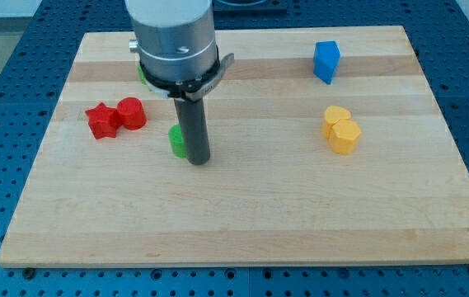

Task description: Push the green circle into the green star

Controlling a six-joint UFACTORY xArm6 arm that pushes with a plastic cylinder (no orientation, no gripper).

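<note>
A: Tip (199,160) first: where is my tip?

B: It rests on the wooden board (242,223), touching the right side of a green block (175,141). The rod is bare, with no jaws to open or close.

A: Is that the green circle?

B: Probably; the rod hides half of it. A second green scrap (141,72) at eleven o'clock, mostly behind the arm's metal collar, may be the green star.

A: So the push?

B: I'd come round to five o'clock of the block and drive steadily toward eleven, centred so the smooth plastic doesn't slip off.

A: Others?

B: Red star (100,120) touches red cylinder (132,113) at nine o'clock; two yellow blocks (340,129) at three; blue block (326,61) at two.
</note>
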